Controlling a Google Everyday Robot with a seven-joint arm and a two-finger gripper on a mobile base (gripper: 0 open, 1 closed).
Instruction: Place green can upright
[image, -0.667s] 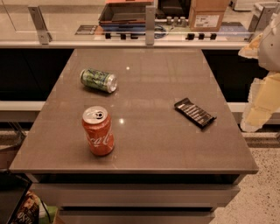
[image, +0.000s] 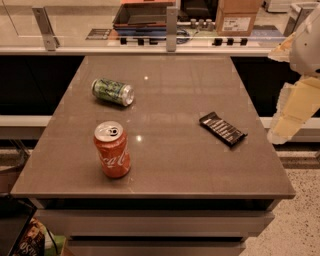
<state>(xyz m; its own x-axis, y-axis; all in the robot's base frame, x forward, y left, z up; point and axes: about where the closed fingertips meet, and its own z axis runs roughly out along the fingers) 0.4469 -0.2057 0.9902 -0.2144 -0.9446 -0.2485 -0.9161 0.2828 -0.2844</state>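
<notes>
The green can (image: 113, 91) is down on its side on the far-left part of the brown table (image: 175, 170), its mottled green-and-white body running left to right and 1 silver end turned toward the right. Nothing touches it; bare tabletop lies all around it.

Over on the other side, the robot arm (image: 306, 50) comes in at the right edge of the view, pale and cream-coloured. Its gripper (image: 286, 122) hangs just beyond the table's right edge, off the surface altogether. Whether the gripper is apart or together cannot be told from this view, and it holds nothing that can be seen.

So the green can sits well apart from the gripper, across nearly the whole width of the table, to the gripper's left and a little farther back.

Between them, nearer the gripper, a dark snack bar (image: 222, 129) lies flat and angled on the right half of the table. A red Coca-Cola can (image: 112, 149) stands upright on the near-left part, tab end up, in front of the green can and clear of it.

Behind the table, a counter carries a cardboard box (image: 238, 16) and a dark tray (image: 142, 15).
</notes>
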